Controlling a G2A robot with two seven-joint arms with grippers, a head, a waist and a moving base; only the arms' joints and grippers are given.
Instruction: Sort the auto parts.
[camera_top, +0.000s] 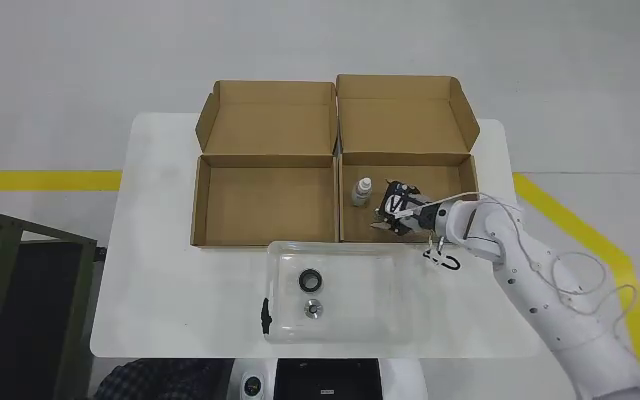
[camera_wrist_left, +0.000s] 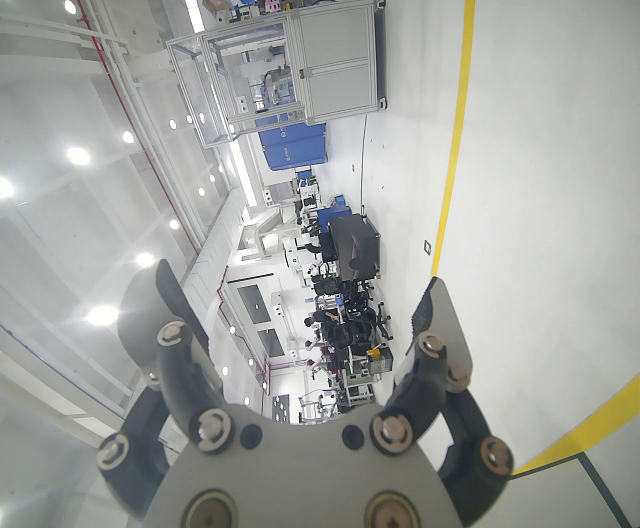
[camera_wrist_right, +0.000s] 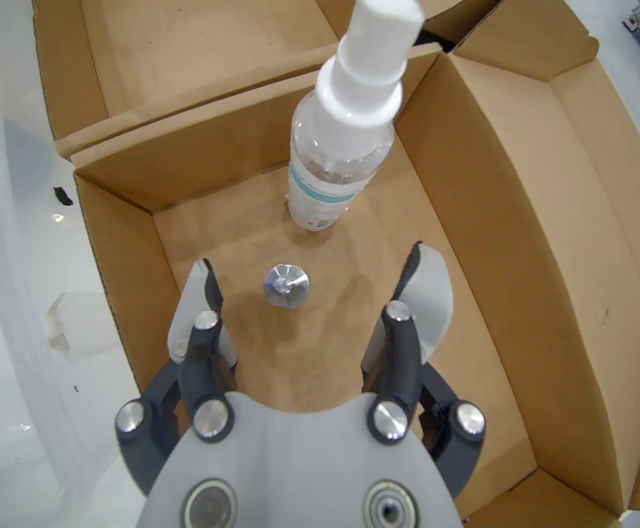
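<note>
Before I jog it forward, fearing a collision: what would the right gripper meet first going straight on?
Likely the upright spray bottle on the brown cardboard box floor, ahead of the right gripper.

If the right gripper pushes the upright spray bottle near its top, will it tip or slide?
It would probably tip: the spray bottle stands tall on a narrow base on the cardboard box floor. Droplets inside its clear shoulder suggest it is not full, so likely light. Its smooth round plastic may slip in the right gripper.
</note>
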